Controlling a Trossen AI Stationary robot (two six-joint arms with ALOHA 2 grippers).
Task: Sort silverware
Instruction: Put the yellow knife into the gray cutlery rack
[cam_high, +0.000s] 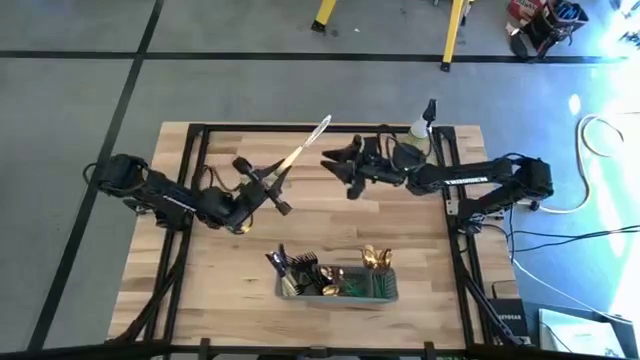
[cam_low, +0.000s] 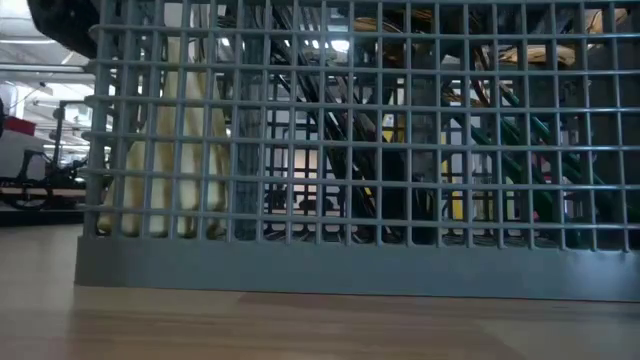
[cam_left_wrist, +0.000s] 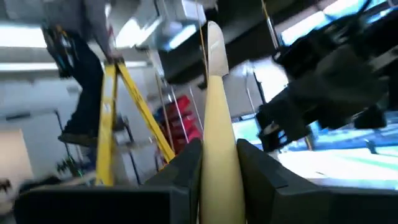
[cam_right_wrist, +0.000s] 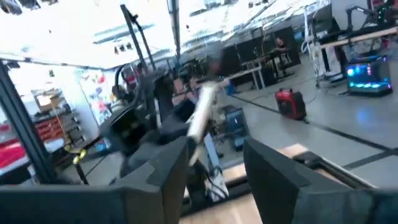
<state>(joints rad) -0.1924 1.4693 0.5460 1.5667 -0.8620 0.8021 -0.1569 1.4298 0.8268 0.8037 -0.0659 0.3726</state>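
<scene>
My left gripper (cam_high: 268, 186) is over the table's middle, shut on a slim cream-handled piece of silverware (cam_high: 303, 147) that points toward the far right. The piece ends in a shiny tip (cam_left_wrist: 214, 38); whether it is a fork, knife or spoon does not show. My right gripper (cam_high: 338, 170) stands open just to the right of that tip, its fingers (cam_right_wrist: 165, 165) facing the piece (cam_right_wrist: 200, 115) without touching it. More silverware (cam_high: 325, 275) stands upright in the grey mesh caddy (cam_high: 385, 293) near the front edge. My left gripper pinches the cream handle (cam_left_wrist: 217, 155) between its two fingers, toward the handle's lower end. The piece runs forward out of the fingers in line with them, slanting toward the table's far right. It is lifted clear of the table.
A small spray bottle (cam_high: 427, 118) stands at the far edge behind my right arm. In the low view the caddy's mesh wall (cam_low: 360, 260) fills the picture, with cream handles (cam_low: 165, 150) behind it. Bare wood lies between the grippers and the caddy.
</scene>
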